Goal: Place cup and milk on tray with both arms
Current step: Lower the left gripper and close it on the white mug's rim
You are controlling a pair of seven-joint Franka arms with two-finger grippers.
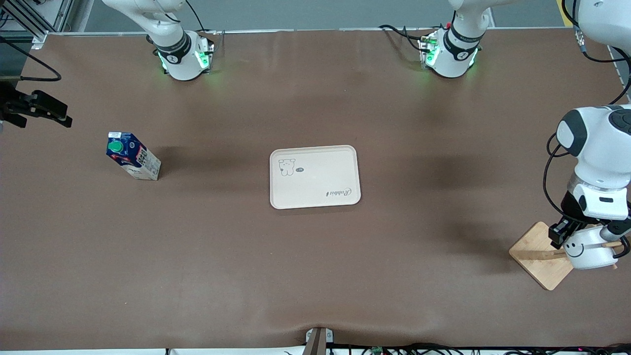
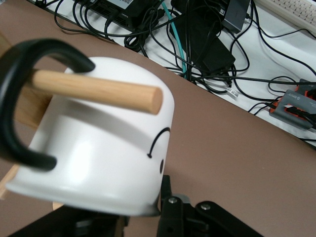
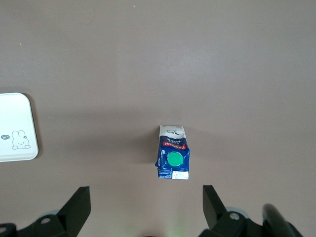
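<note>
The cup (image 1: 589, 249) hangs by its black handle (image 2: 17, 103) on a wooden peg (image 2: 98, 91) of a stand at the left arm's end of the table. My left gripper (image 1: 567, 234) is closing on the cup's rim; one finger (image 2: 168, 197) shows against the rim's outer wall, and the cup (image 2: 108, 148) hides the other. The milk (image 1: 133, 156) stands upright toward the right arm's end. My right gripper (image 1: 49, 112) hangs open and empty high over the table beside the milk (image 3: 173, 158). The tray (image 1: 314, 176) lies empty mid-table.
The square wooden stand base (image 1: 540, 256) sits under the cup near the table's edge. The tray's corner also shows in the right wrist view (image 3: 15, 128). Cables and boxes (image 2: 207, 44) lie off the table's edge by the cup.
</note>
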